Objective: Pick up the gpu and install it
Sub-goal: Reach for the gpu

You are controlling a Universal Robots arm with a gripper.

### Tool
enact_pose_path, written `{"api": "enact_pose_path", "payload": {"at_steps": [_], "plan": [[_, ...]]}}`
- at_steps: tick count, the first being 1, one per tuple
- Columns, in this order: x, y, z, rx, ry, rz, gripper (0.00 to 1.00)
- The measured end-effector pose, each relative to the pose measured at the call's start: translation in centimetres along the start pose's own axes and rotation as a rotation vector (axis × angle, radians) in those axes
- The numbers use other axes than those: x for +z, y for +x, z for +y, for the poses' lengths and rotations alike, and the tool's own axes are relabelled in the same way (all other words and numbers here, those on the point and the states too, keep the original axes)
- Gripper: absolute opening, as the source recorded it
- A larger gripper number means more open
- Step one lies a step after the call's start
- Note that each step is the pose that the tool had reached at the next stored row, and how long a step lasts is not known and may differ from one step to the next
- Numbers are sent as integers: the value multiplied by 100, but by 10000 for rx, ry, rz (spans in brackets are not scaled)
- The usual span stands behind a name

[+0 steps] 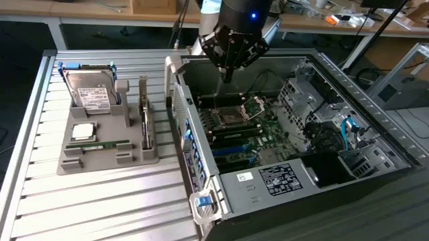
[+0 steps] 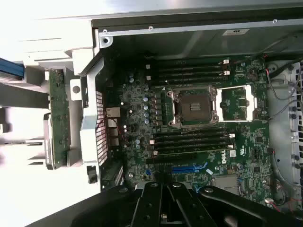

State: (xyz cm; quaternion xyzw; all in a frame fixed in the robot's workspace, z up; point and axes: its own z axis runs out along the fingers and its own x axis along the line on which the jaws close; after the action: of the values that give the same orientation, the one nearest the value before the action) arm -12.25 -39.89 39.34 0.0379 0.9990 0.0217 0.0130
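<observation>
The gpu (image 1: 144,119) stands on edge in a slot of the grey holder (image 1: 100,155) on the exterior view's left, a thin dark card with a silver bracket at its far end. In the wrist view the gpu (image 2: 57,118) is a narrow green strip outside the case wall. My gripper (image 1: 228,76) hangs over the far part of the open computer case (image 1: 375,125), above the motherboard (image 2: 142,113) and apart from the gpu. Its fingers (image 2: 150,205) are shut together with nothing between them. Blue expansion slots (image 2: 189,168) lie just beyond the fingertips.
The holder also carries a silver hard drive (image 1: 90,93), a processor chip (image 1: 82,131) and a green memory stick (image 1: 97,144). The open processor socket (image 2: 194,106) sits mid-board. The case's perforated rear wall (image 1: 180,108) rises between the holder and the motherboard. Cables and drive bays (image 1: 335,130) crowd the case's right.
</observation>
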Motion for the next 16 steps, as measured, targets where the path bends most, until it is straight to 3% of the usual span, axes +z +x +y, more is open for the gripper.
{"api": "enact_pose_path", "payload": {"at_steps": [16], "plan": [[-3,130,-10,-1,-1,0,11]]}}
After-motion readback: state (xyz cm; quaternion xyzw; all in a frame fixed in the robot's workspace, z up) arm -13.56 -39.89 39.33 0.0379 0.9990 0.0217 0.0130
